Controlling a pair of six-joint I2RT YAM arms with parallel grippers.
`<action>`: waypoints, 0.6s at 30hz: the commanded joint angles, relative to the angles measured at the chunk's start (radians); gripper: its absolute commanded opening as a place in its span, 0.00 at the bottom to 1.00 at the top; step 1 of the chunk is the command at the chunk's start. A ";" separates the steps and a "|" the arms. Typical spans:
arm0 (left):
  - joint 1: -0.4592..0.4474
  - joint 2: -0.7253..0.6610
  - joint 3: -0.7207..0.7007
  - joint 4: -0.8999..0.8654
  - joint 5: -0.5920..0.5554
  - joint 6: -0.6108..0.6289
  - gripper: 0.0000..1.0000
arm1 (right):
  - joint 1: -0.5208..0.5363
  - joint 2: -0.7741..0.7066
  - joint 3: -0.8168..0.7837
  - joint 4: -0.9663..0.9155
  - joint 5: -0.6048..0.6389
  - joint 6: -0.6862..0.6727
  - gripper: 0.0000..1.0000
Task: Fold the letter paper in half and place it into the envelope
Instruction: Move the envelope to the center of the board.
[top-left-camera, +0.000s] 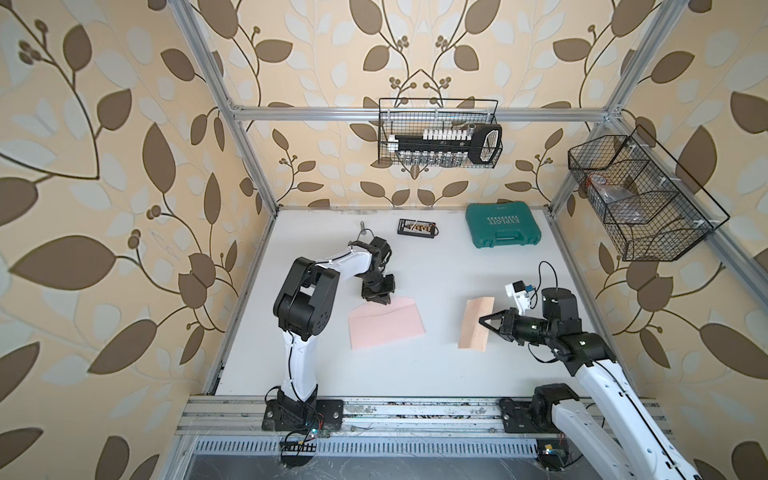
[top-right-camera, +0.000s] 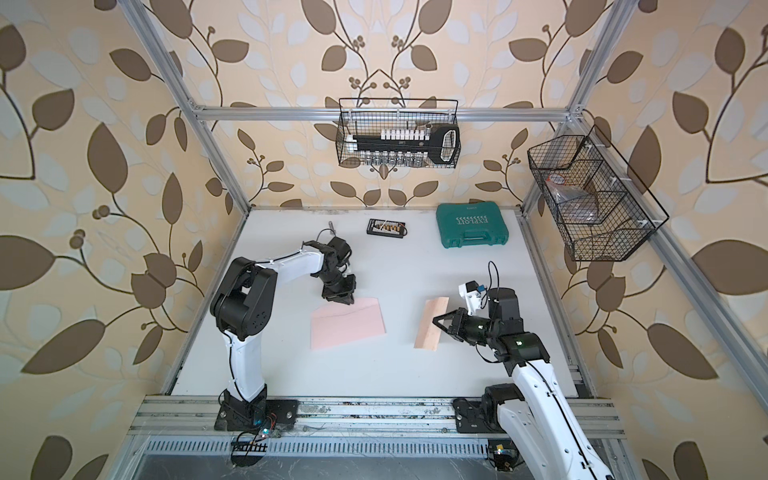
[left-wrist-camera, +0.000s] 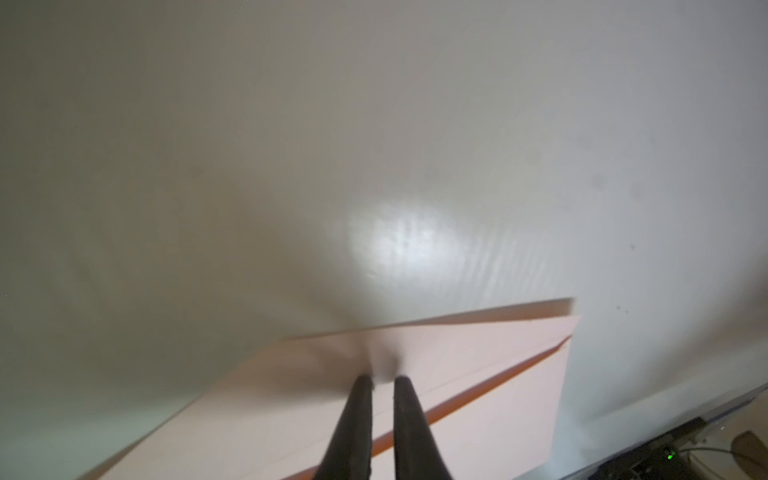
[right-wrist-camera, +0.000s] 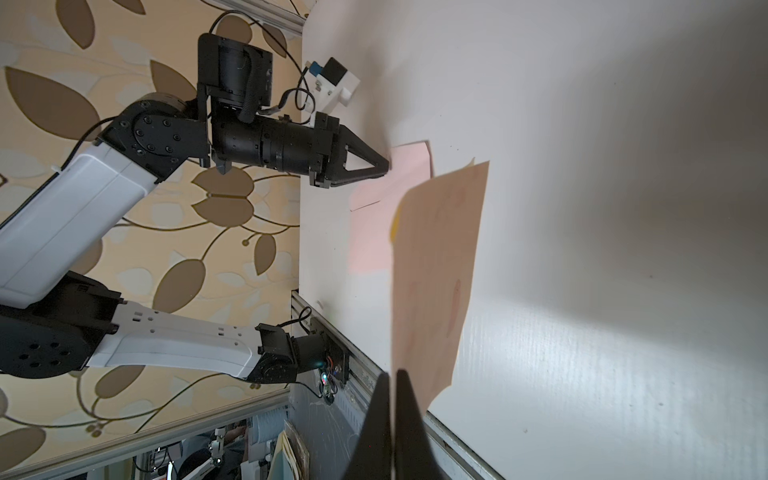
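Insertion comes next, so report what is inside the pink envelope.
Nothing shows inside the envelope: its pocket is covered by its own pink face, so contents cannot be seen. The letter paper is outside it, pinched in the right gripper.

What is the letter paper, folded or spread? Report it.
Folded: the letter paper is a narrow strip held by the right gripper, and a second layer's edge shows in the right wrist view.

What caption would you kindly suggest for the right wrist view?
Right gripper, shut on the folded letter paper, faces the left gripper at the envelope.
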 joint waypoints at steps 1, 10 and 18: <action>0.062 -0.076 -0.057 0.051 -0.110 -0.097 0.18 | -0.003 0.012 0.044 0.015 0.000 0.000 0.00; 0.082 -0.176 -0.099 0.008 -0.053 -0.011 0.32 | -0.004 0.050 0.018 0.104 -0.020 0.035 0.00; 0.081 -0.171 -0.106 0.014 -0.081 -0.005 0.31 | -0.004 0.091 0.061 0.089 -0.040 0.000 0.00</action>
